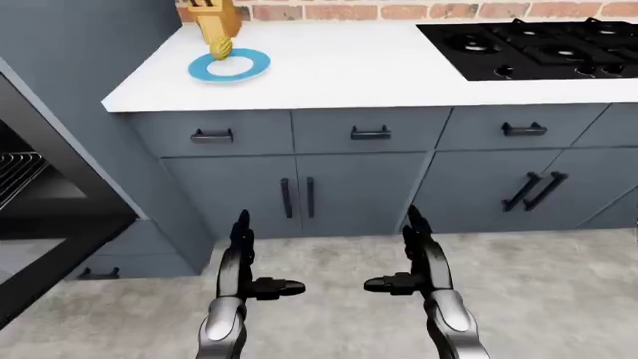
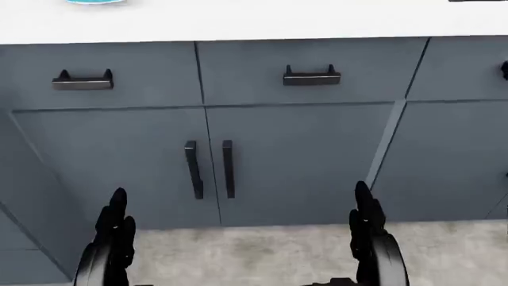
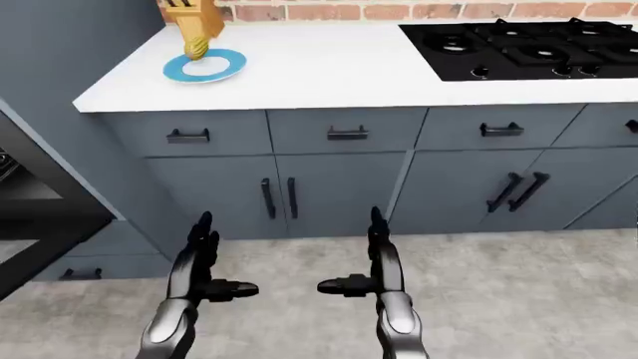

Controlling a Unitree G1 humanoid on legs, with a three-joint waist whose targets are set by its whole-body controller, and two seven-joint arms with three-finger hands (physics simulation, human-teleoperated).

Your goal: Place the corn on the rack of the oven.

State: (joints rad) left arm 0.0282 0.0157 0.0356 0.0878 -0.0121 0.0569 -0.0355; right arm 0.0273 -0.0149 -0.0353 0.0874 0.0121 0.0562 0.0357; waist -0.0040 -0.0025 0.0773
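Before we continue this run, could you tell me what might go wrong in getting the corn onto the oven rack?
1. The corn lies on a blue plate close beside a wooden knife block; a reaching robot hand might bump the block.
2. Both the left robot hand and right robot hand hang low, below the countertop.
3. The open oven door juts out at left, a possible obstacle.

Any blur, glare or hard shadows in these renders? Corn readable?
Left-eye view: sharp, flat even light, no glare; corn on the blue plate is small but clear. Right-eye view: the same; oven interior dark at the left edge. Head view: sharp, but the corn is out of frame; only the plate's rim shows at the top.
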